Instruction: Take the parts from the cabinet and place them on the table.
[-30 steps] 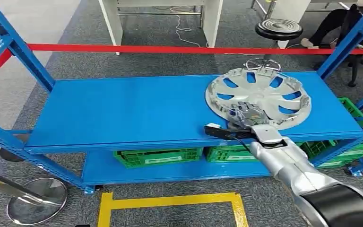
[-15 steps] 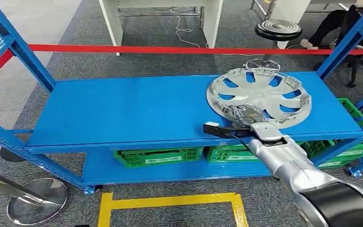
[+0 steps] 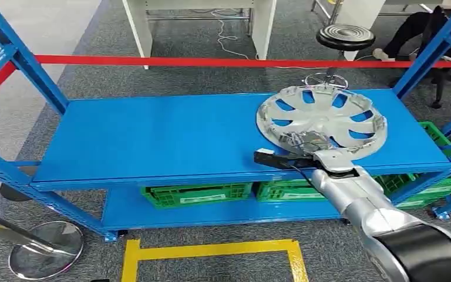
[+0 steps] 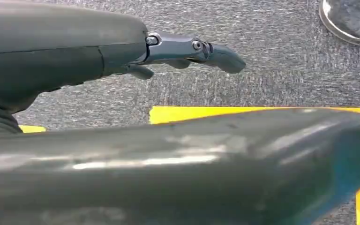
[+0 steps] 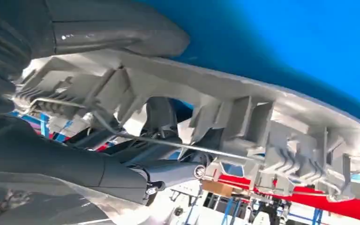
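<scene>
Grey carpet floor (image 3: 182, 76) with yellow tape (image 3: 211, 249), a red barrier belt (image 3: 211, 61) on a chrome stand (image 3: 46, 249), white desk legs (image 3: 138, 29), a round black stool (image 3: 346, 36), green crates (image 3: 197, 194) underneath.

A: State the support surface.
B: Blue shelf (image 3: 152, 138), upper level of a blue-framed rack; flat and level.
A: Items directly on it?
B: One silver hubcap (image 3: 335, 114), toward the right end, its near rim tilted up off the surface.
A: Lower level?
B: Lower shelf (image 3: 123, 211) carries green crates (image 3: 197, 194), side by side. The rack stands on grey carpet floor (image 3: 211, 76).
</scene>
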`<state>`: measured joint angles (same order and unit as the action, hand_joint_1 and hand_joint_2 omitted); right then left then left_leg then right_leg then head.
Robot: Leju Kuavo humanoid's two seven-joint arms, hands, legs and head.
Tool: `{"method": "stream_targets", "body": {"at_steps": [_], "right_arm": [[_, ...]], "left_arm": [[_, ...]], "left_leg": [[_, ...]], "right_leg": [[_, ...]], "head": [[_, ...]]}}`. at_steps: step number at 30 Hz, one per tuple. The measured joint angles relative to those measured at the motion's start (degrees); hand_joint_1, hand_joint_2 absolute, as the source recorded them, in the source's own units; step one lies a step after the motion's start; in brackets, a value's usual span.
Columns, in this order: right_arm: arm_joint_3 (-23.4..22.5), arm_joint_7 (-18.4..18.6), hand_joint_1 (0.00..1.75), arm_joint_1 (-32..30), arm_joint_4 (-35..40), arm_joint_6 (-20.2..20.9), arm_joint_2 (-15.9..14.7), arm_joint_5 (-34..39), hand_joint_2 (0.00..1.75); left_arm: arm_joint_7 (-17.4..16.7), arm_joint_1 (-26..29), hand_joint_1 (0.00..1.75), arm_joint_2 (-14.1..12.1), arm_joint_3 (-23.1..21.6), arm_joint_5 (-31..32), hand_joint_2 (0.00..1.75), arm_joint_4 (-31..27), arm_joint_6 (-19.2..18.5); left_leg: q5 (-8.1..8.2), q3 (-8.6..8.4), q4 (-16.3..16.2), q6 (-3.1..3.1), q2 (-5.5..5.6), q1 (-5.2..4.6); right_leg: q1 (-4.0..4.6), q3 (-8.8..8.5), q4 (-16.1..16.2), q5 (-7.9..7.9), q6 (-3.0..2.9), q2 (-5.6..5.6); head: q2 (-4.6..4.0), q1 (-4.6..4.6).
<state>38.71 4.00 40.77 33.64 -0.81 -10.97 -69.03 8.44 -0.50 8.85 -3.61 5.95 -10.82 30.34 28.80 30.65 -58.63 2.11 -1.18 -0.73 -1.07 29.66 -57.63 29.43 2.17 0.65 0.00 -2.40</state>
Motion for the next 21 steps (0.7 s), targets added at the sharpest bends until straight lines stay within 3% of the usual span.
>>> {"method": "stream_targets", "body": {"at_steps": [9, 15, 16, 21], "right_arm": [[0.0, -1.7, 1.75, -0.1, -0.2, -1.7, 0.0, 1.1, 1.75], [0.0, -2.7, 1.75, -2.4, 3.9, -4.0, -2.1, 0.8, 1.75], [0.0, -2.7, 1.75, -3.2, 5.7, -4.5, -2.8, 0.8, 1.75], [-0.2, -2.7, 1.75, -5.9, 12.7, -6.4, -5.9, 0.4, 1.75]], "left_arm": [[1.2, 0.0, 0.00, 0.1, 0.5, 0.0, 0.00, 0.0, 0.6], [6.7, 0.3, 0.00, 0.2, 1.6, -0.9, 0.00, 0.0, 2.1], [7.9, 0.3, 0.00, 0.2, 1.9, -1.1, 1.75, 0.0, 2.6], [11.0, 0.5, 0.00, 0.4, 3.0, -1.6, 1.75, 0.0, 4.2]], "left_leg": [[-0.01, 0.01, 0.0, -0.01, 0.00, 0.00], [-0.01, 0.11, 0.0, 0.00, 0.00, 0.00], [-0.01, 0.16, 0.0, 0.00, 0.01, -0.01], [0.00, 0.36, 0.0, 0.00, 0.01, -0.02]], "right_leg": [[0.00, 0.04, 0.0, -0.02, 0.00, -0.03], [0.00, 0.11, 0.0, -0.02, 0.00, 0.01], [0.00, 0.16, 0.0, -0.02, 0.00, 0.03], [-0.01, 0.36, 0.0, -0.04, 0.02, 0.01]], "head": [[0.00, 0.00], [0.00, -0.02], [0.00, 0.02], [0.00, 0.02]]}}
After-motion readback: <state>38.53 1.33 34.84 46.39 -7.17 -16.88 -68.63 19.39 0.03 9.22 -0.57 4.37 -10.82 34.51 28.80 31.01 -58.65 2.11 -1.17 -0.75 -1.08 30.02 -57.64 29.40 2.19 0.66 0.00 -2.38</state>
